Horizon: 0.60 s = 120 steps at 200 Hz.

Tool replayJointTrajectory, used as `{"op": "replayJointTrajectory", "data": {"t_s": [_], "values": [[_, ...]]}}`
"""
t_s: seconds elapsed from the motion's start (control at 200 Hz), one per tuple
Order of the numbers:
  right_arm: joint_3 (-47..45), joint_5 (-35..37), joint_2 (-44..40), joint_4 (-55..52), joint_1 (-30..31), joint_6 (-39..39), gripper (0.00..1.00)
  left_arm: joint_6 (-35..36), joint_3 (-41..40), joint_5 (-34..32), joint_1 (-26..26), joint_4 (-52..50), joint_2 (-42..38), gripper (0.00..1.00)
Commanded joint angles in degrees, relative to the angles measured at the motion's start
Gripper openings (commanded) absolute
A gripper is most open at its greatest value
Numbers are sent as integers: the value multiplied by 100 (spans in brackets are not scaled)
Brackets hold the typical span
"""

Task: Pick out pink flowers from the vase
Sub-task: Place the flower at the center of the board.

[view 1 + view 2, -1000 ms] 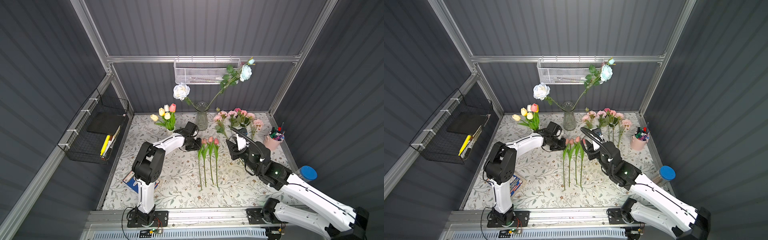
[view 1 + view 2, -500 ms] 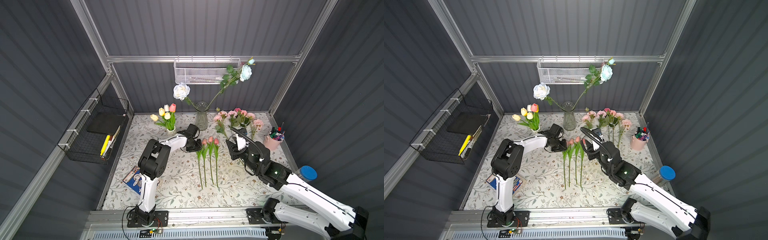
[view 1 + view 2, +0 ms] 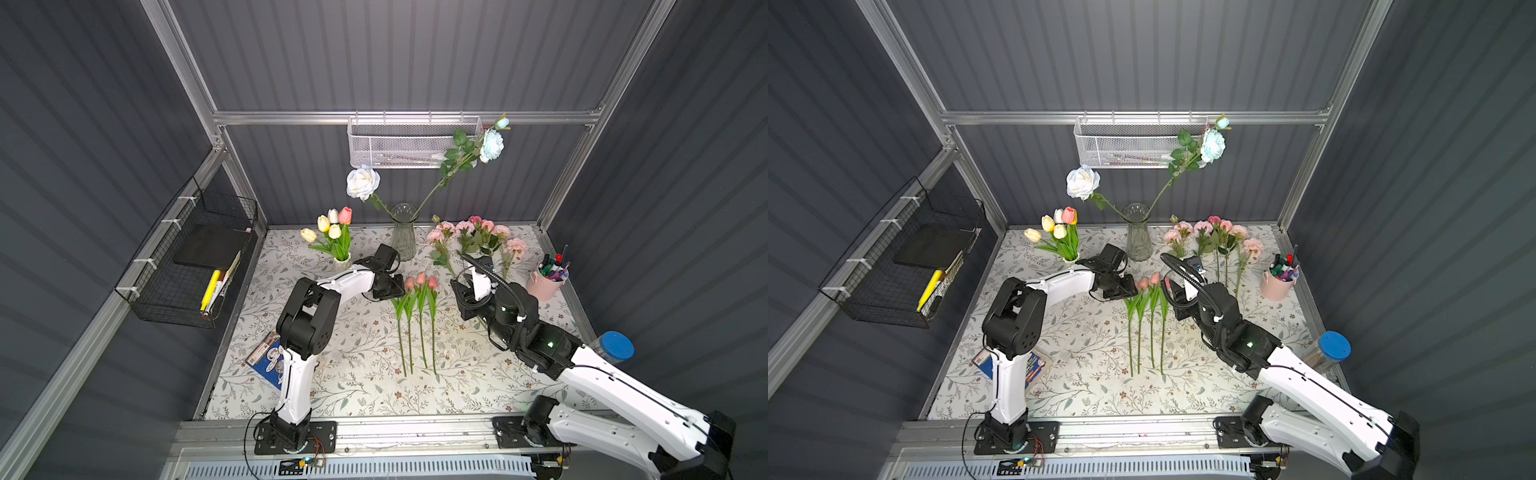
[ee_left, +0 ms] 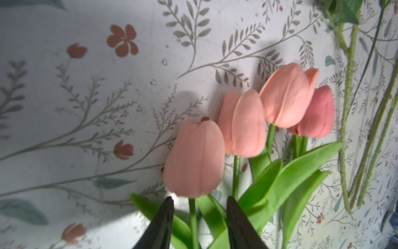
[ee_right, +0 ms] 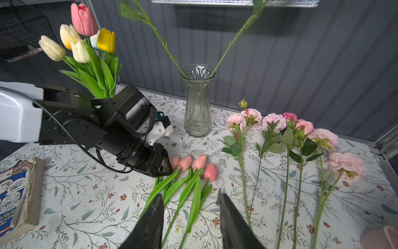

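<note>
At the far left you see a black wire basket [image 3: 187, 266] hanging on the side wall. A book [image 3: 266, 357] lies on the floral tablecloth [image 3: 365, 332] beside the left arm's base. Behind it a small white vase [image 3: 341, 262] holds yellow and cream tulips [image 3: 328, 226] and one pink tulip [image 3: 345, 215], upright among them.

Your left gripper [image 4: 199, 199] sits low over the cloth. Its jaws stand partly apart around the stem of the nearest of four salmon-pink tulips [image 3: 420, 283], with a gap on each side, so it grips nothing. Those four lie flat side by side mid-table, blooms toward the back wall. Behind them the glass vase [image 3: 403, 237] holds only a white rose [image 3: 363, 183] and a pale blue rose [image 3: 491, 144].

Your right gripper [image 5: 189, 194] hovers just right of the tulips, jaws partly apart and empty. Beyond it pink roses and peonies [image 3: 478, 232] lie in a row on the cloth, a magenta rose [image 3: 475, 219] among them. Then come a pink cup of pens [image 3: 546, 284] and a blue-lidded jar [image 3: 617, 347] at the table's edge.
</note>
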Motion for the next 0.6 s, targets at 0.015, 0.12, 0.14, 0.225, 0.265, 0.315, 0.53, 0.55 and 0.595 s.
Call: {"op": "replayJointTrajectory", "data": {"t_s": [0.015, 0.12, 0.14, 0.225, 0.265, 0.315, 0.53, 0.55, 0.595], "values": [[-10, -21, -15, -38, 28, 9, 43, 185, -165, -189, -40, -212, -743, 45], [60, -51, -31, -55, 27, -29, 43, 398, -167, -272, -107, -429, -1210, 46], [82, -56, -32, -54, 27, -38, 43, 436, -174, -256, -120, -460, -1324, 46], [129, -101, -41, -27, 27, -73, 43, 576, -359, -145, -189, -460, -1920, 46], [135, -193, -20, 43, 23, -105, 43, 634, -638, -41, -216, -401, -2261, 46], [136, -352, 72, 194, 23, -200, 44, 684, -856, -29, -227, -409, -2718, 46], [210, -953, 434, 830, 19, -280, 43, 1140, -1483, 27, -227, -533, -4706, 46], [180, -1010, 475, 996, 18, -287, 43, 1139, -1510, -77, -226, -582, -4903, 46], [171, -1203, 608, 1315, 10, -290, 43, 1204, -1550, -348, -220, -666, -5294, 46]]}}
